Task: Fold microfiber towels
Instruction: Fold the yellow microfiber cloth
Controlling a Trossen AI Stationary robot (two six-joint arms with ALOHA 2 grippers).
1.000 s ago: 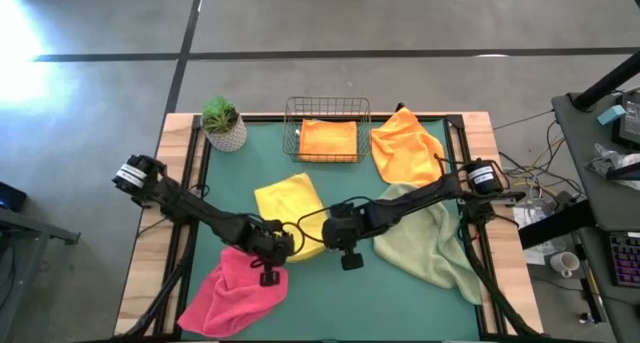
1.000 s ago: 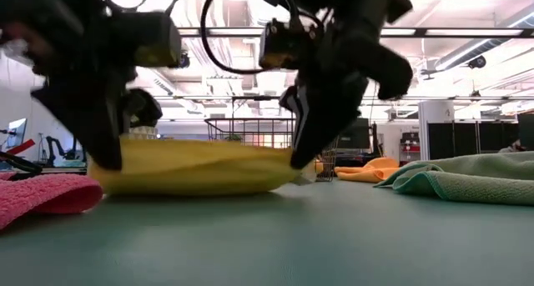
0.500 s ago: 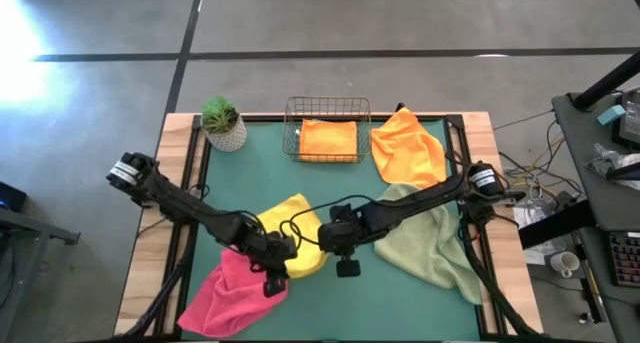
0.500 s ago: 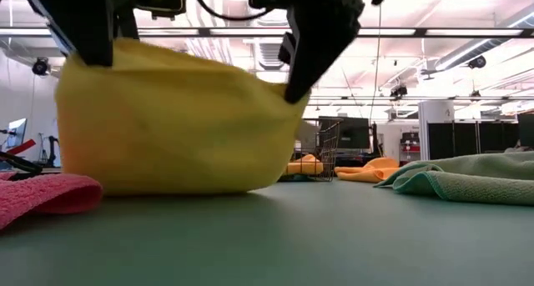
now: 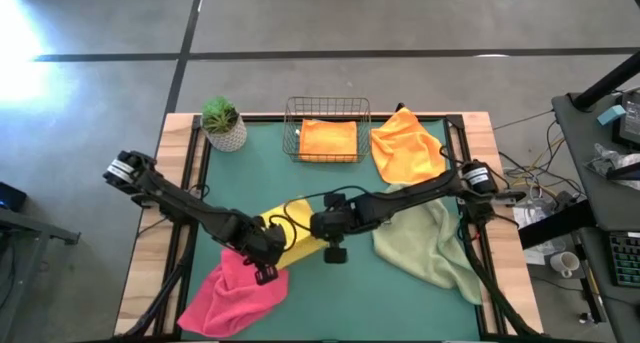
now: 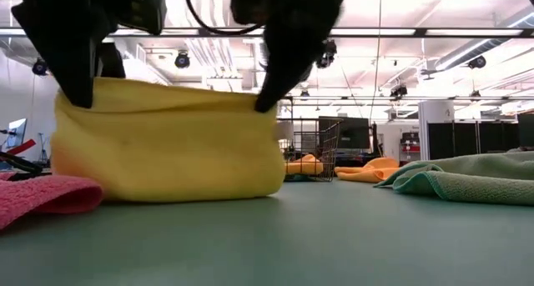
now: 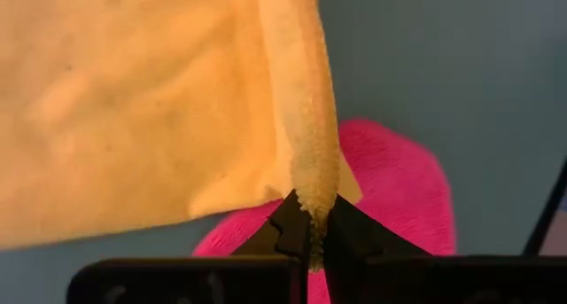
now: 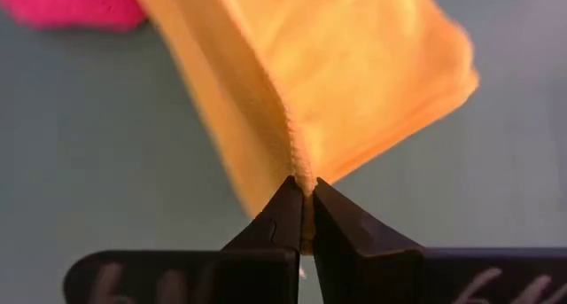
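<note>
A yellow towel [image 6: 167, 144] hangs as a sheet between my two grippers at the middle of the table, and its lower fold [image 6: 175, 190] rests on the green mat. My left gripper [image 6: 82, 101] is shut on the towel's upper left corner. My right gripper [image 6: 265, 105] is shut on its upper right corner. In the high view the yellow towel [image 5: 292, 231] shows between the two wrists. A pink towel [image 5: 232, 293] lies crumpled at the near left, just beside my left gripper. My left gripper pinches a hemmed edge of the yellow towel [image 7: 314, 184] between its two fingertips, coming steeply from above. The cloth hangs below it, its lower part on the mat. My right gripper pinches the towel's edge [image 8: 298, 162] between its two fingertips, slanting down from above. The cloth spreads away below it, fairly taut between the two holds.
A wire basket [image 5: 327, 111] at the far middle holds a folded orange towel [image 5: 328, 140]. A potted plant [image 5: 222, 123] stands at the far left. A second orange towel [image 5: 405, 148] and a sage green towel [image 5: 428, 241] lie along the right side.
Both grippers have risen with the yellow towel's edge and drifted a little toward the table's left. The towel, flat on the mat a second ago, now hangs as an upright sheet, with its lower part staying on the mat.
</note>
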